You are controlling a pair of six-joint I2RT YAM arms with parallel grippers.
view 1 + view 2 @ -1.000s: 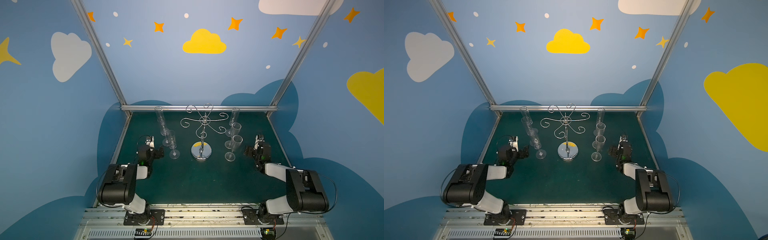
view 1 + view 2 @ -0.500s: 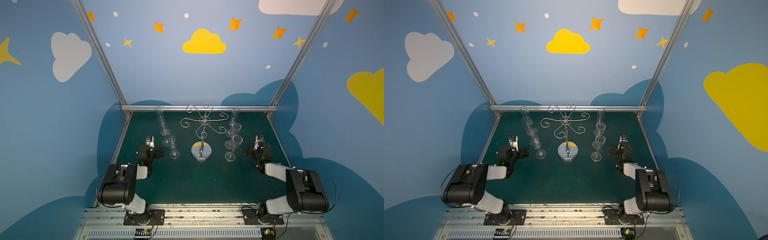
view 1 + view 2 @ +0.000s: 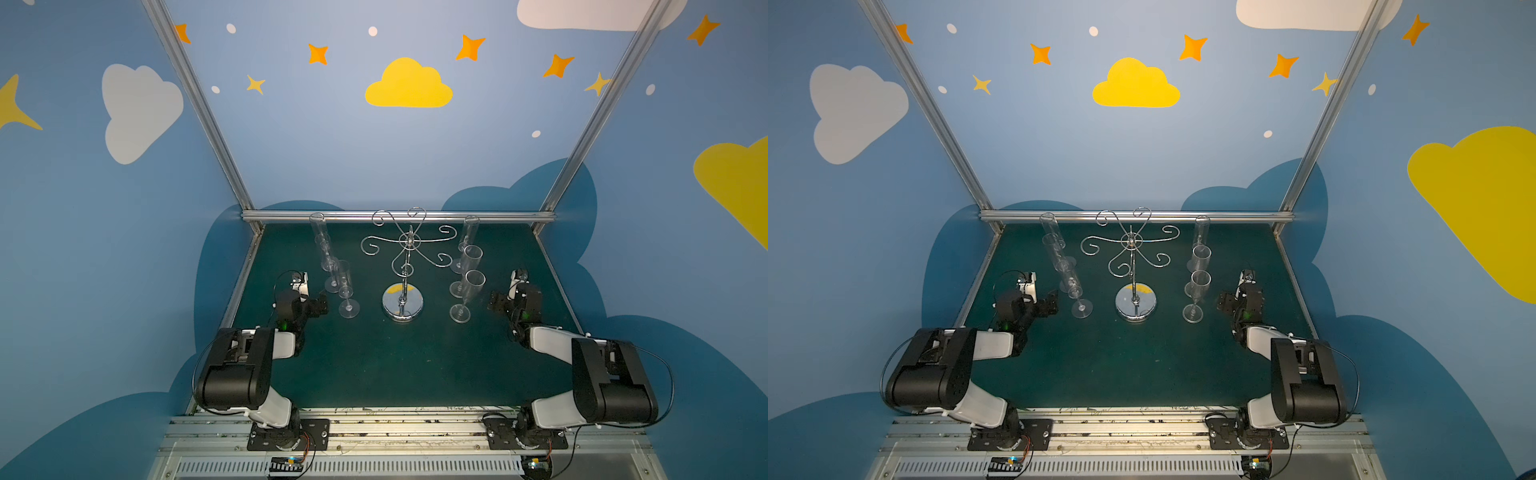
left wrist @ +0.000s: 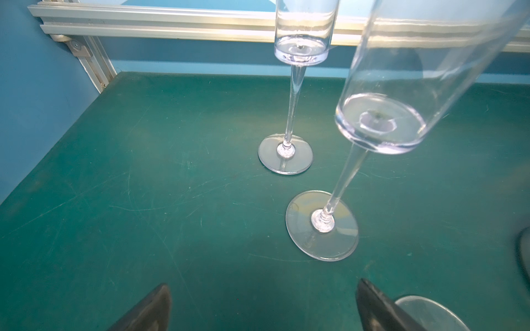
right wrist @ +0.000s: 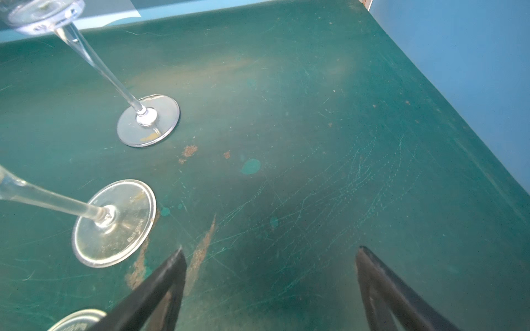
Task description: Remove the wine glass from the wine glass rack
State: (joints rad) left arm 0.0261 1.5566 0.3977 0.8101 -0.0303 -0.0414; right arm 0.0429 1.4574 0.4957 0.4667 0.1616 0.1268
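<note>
A: Where is the wine glass rack (image 3: 402, 306) found?
B: Stood upright on the green table (image 3: 395, 365), base disc flat. Three wine glasses (image 3: 347, 286) are stood just left of the rack, feet down; three further glasses (image 3: 465, 297) just right of it.
A: Grippers?
B: The left gripper (image 3: 321, 305) is held low to the left of the rack's left-side glasses, jaws spread, nothing gripped. The right gripper (image 3: 495, 301) is held to the right of the right-side glasses, jaws likewise spread, nothing gripped.
</note>
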